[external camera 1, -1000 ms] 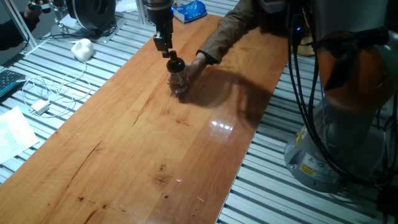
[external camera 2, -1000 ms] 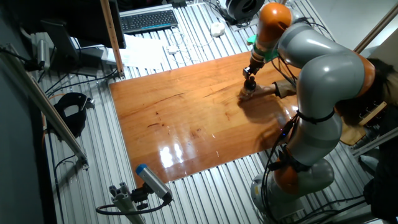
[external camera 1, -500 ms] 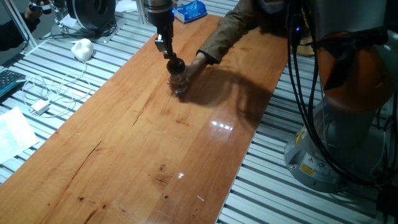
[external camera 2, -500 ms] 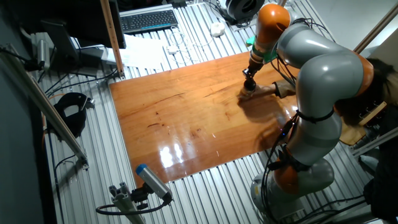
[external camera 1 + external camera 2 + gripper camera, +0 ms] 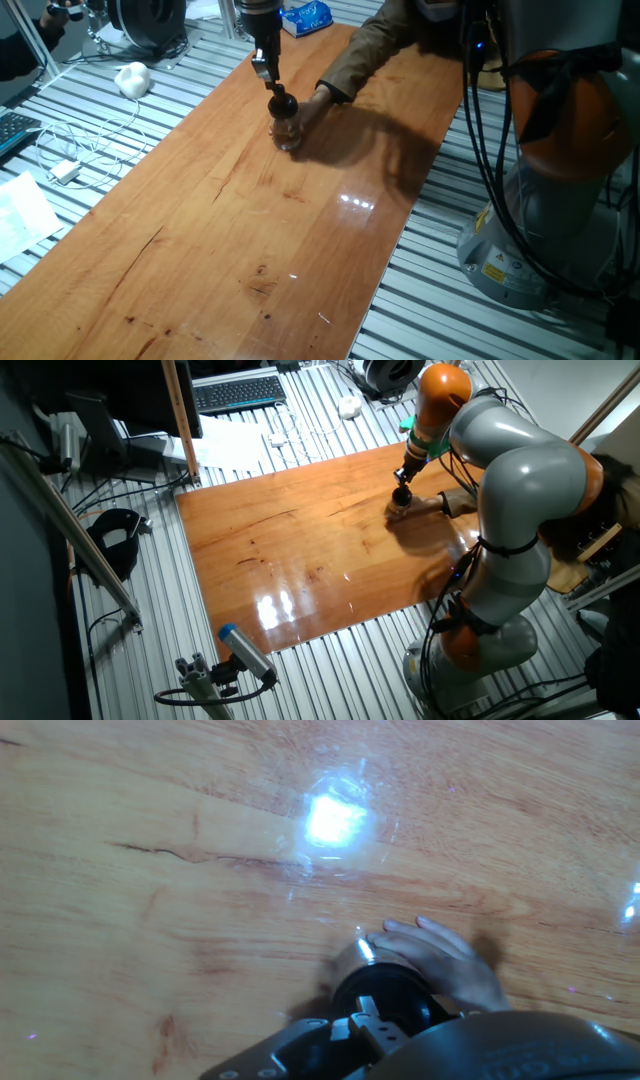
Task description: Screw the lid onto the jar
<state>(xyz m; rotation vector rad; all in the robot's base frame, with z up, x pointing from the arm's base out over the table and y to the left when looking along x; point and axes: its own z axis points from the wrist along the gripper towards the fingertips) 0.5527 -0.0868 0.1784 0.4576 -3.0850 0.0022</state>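
The small clear jar stands on the wooden table, and a person's hand holds it from the right. The black lid sits on top of the jar. My gripper holds the top of the lid. In the hand view the fingertips are close together on the top of the lid, with the person's fingers around the jar. In the other fixed view the gripper is above the jar.
The person's sleeved arm reaches in from the back right. A white cable and plug and a white ball lie on the slatted bench to the left. The robot base stands to the right.
My gripper has closed on the top of the lid. The lid, the jar and the person's hand have stayed where they were.
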